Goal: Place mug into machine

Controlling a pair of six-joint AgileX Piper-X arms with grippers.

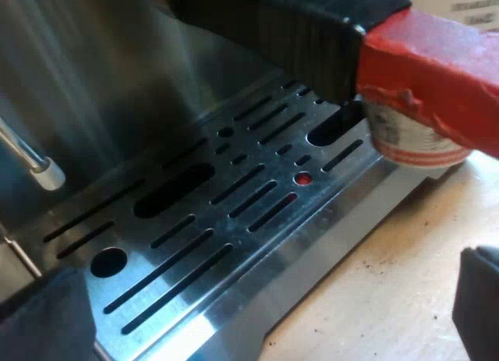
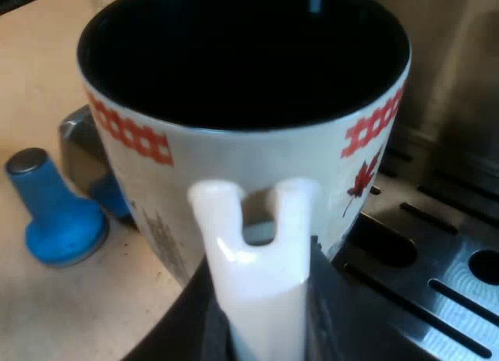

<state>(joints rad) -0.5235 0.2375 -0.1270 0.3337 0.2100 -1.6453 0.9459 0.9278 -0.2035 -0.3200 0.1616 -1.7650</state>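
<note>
White mug (image 2: 234, 154) with red pattern — handle clamped in right claw (image 2: 261, 330), beside the machine's slotted tray (image 2: 437, 279); blue tamper (image 2: 58, 221) on desk (image 2: 39, 72); left claw (image 1: 261, 318) spread wide.

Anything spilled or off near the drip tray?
Dark specks lie scattered on the wooden table along the drip tray's edge, looking like spilled coffee grounds. The mug looks intact; nothing else stands out.
</note>
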